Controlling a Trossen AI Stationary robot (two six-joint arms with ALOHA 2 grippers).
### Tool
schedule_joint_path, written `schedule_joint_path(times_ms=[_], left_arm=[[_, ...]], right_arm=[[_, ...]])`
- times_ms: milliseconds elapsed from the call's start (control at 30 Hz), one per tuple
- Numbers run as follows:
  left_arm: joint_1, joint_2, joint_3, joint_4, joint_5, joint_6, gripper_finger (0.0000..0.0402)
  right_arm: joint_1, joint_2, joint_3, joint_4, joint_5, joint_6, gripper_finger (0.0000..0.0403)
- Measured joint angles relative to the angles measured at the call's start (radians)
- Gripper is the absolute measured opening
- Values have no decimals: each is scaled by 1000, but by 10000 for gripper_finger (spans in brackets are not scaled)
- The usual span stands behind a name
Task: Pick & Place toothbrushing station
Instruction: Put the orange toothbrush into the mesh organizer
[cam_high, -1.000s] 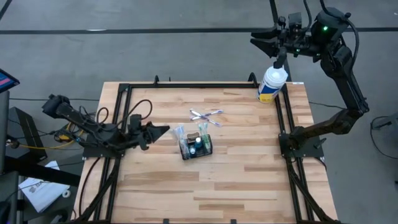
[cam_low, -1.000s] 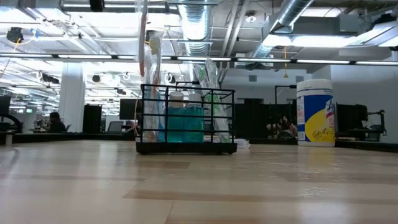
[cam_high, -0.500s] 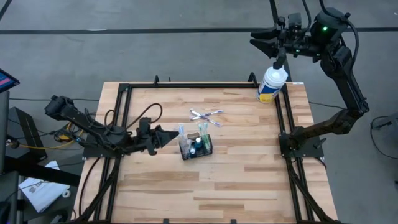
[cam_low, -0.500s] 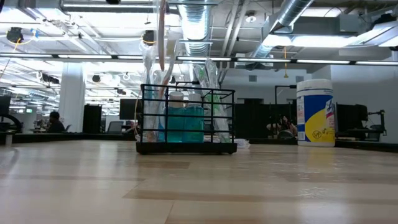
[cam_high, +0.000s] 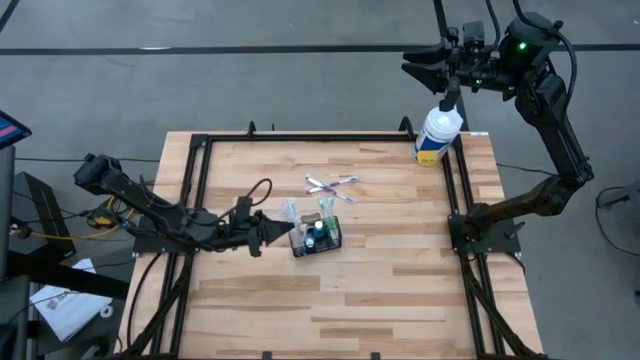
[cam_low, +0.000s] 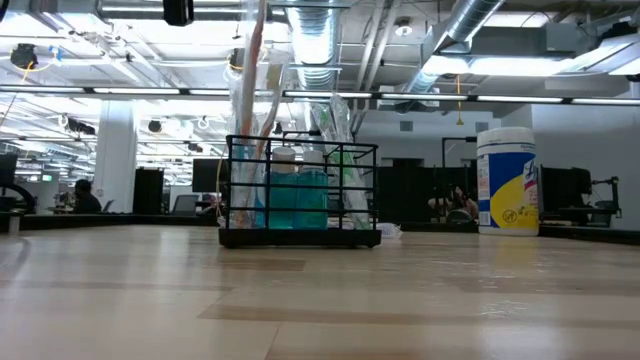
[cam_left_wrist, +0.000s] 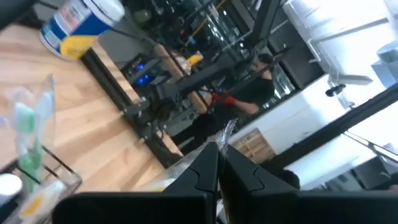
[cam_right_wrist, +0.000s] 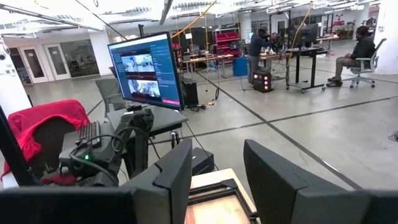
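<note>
The toothbrushing station, a small black wire basket (cam_high: 316, 236) (cam_low: 300, 195), stands on its base at the middle of the wooden table. It holds a teal bottle (cam_low: 297, 197) and wrapped green toothbrushes (cam_left_wrist: 28, 134). My left gripper (cam_high: 288, 229) (cam_left_wrist: 219, 163) is at the basket's left side, shut on a clear-wrapped toothbrush (cam_low: 258, 90) with a pinkish handle. My right gripper (cam_high: 425, 68) (cam_right_wrist: 214, 171) hangs open and empty, high beyond the table's far right corner. My left gripper pinches the crinkled top end of the clear wrapper (cam_left_wrist: 227, 127) between its two fingers, which point level from the table's left. The toothbrush hangs nearly upright below them. Its lower end (cam_low: 245, 190) is down at the basket's left compartment; whether it rests there I cannot tell.
A white-and-yellow wipes tub (cam_high: 437, 135) (cam_low: 508, 181) stands at the far right corner. Two small wrapped items (cam_high: 330, 184) lie crossed on the table just beyond the basket. A black frame rail (cam_high: 455, 190) runs along the table's sides.
My left gripper has gone toward the table's right edge, up to the basket's left side, staying shut. The wrapped toothbrush has travelled with it, still hanging upright, and now stands over the basket's left compartment.
</note>
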Motion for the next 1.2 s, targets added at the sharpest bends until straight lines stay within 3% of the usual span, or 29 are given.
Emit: schedule_joint_path(times_ms=[1200], left_arm=[[51,274,-1,-63,62,-178,0]], right_arm=[[0,0,0,-35,-27,-11,133]])
